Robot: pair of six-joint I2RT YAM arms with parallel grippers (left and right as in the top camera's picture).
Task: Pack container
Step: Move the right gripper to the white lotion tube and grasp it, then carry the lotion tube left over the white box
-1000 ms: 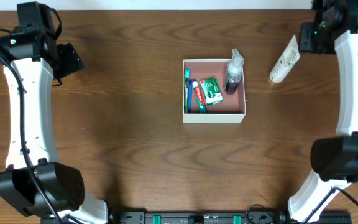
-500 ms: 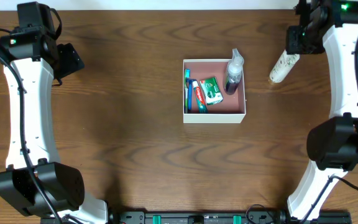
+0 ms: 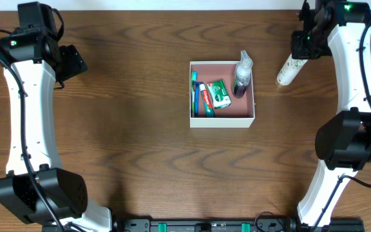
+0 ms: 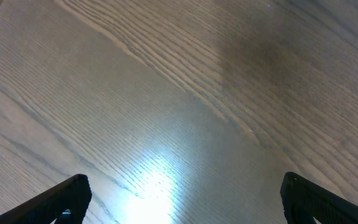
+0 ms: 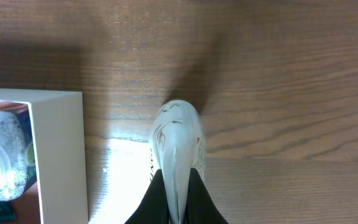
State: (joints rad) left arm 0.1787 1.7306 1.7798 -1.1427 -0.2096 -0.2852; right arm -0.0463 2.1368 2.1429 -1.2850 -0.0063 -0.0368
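Pinching the flat crimped end of a white squeeze tube (image 5: 178, 134) with a faint leafy print, the right gripper (image 5: 178, 199) has its jaws almost together, only the thin seam between them. The tube's rounded cap end points down at the brown wooden table (image 3: 140, 142), just beside the square shallow container (image 3: 223, 122) with thin white walls and a pink-brown floor, which sits mid-table. Whether the tube is off the wood, I cannot tell.

Over on the far side, the left gripper (image 4: 185, 205) hangs spread wide over bare wood, holding nothing.

Now the danger: that grip is on a slim, slick edge, so the tube could swing or slide free on the carry. A dark spray bottle (image 3: 241, 76) with a clear cap stands against the near wall; a low pass could topple it or snag the rim.
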